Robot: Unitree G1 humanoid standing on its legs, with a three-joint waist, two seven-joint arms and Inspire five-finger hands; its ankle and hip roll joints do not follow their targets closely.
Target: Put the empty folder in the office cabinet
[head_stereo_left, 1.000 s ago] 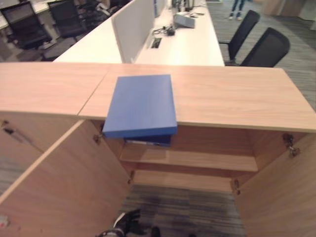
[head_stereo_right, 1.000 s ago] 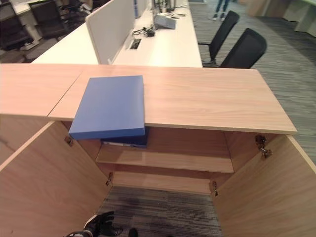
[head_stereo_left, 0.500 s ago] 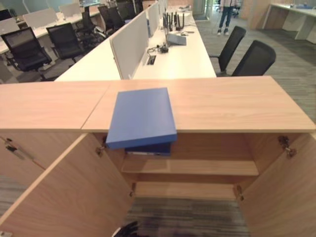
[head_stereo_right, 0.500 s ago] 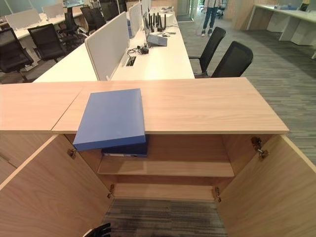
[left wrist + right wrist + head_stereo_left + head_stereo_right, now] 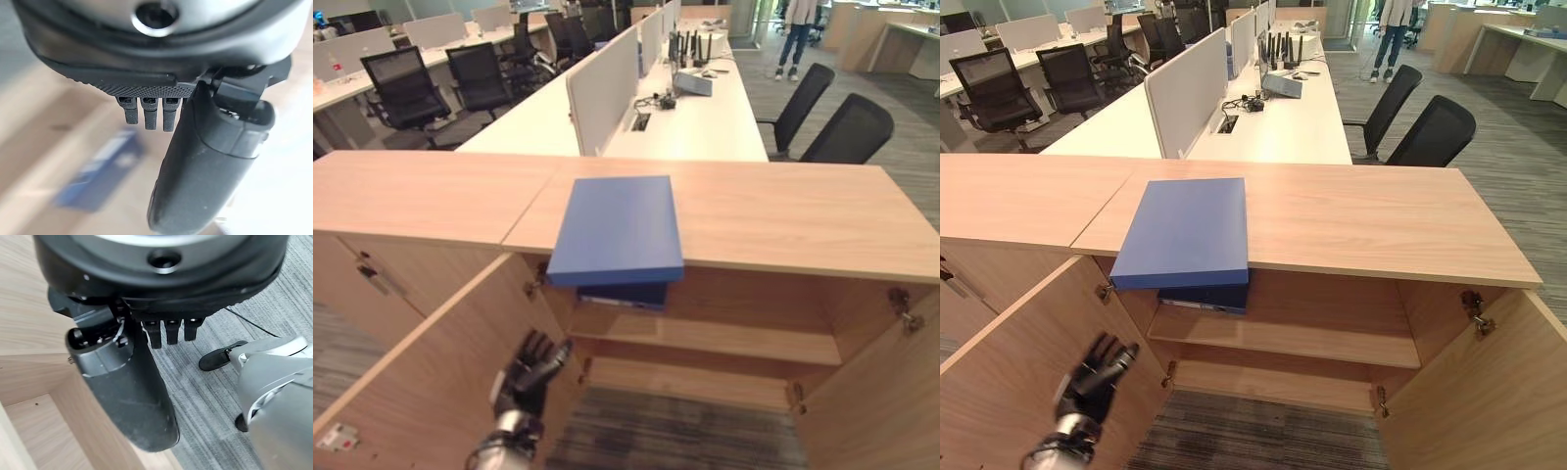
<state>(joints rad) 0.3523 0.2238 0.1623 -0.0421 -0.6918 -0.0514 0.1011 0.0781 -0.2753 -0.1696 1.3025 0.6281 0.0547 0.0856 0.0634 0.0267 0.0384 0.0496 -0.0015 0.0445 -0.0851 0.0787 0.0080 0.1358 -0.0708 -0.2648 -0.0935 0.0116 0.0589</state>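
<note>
We saw the left hand (image 5: 530, 368) nearest us, raised in front of the open left cabinet door (image 5: 440, 382) with its fingers spread and straight, holding nothing. The right hand (image 5: 128, 391) showed in its own wrist view over grey carpet beside a cabinet panel, its fingers straight and likewise empty. Above, the blue folder (image 5: 619, 228) lay flat on the top of the wooden office cabinet (image 5: 783, 211), its near edge jutting out over the open compartment. Just beneath it a darker blue binder (image 5: 625, 293) sat on the upper shelf (image 5: 724, 338). Beyond stood white desks (image 5: 695, 108) and black office chairs (image 5: 847, 129).
</note>
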